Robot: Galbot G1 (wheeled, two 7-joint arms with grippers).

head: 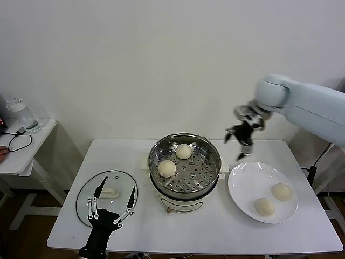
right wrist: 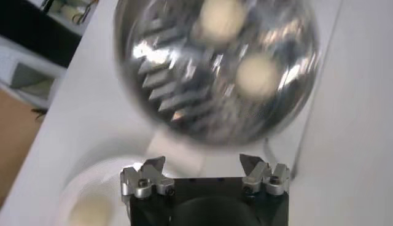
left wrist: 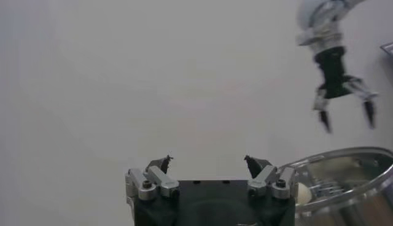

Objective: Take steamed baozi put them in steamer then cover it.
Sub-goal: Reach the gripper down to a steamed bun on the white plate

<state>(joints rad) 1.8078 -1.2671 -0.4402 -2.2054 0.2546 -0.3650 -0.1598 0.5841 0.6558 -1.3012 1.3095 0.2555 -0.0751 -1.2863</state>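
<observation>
From my head, the white worktop stands before a bare wall, carrying the steamer, two baozi inside, and the cover. My left wrist shows my left hand spread empty. My right wrist shows my right hand spread to the right of the steamer.

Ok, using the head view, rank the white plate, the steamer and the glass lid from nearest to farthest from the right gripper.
1. White plate, just below the open right gripper, table's right side.
2. Steamer, centre; nearly as close.
3. Glass lid, far left, by the left gripper.
</observation>
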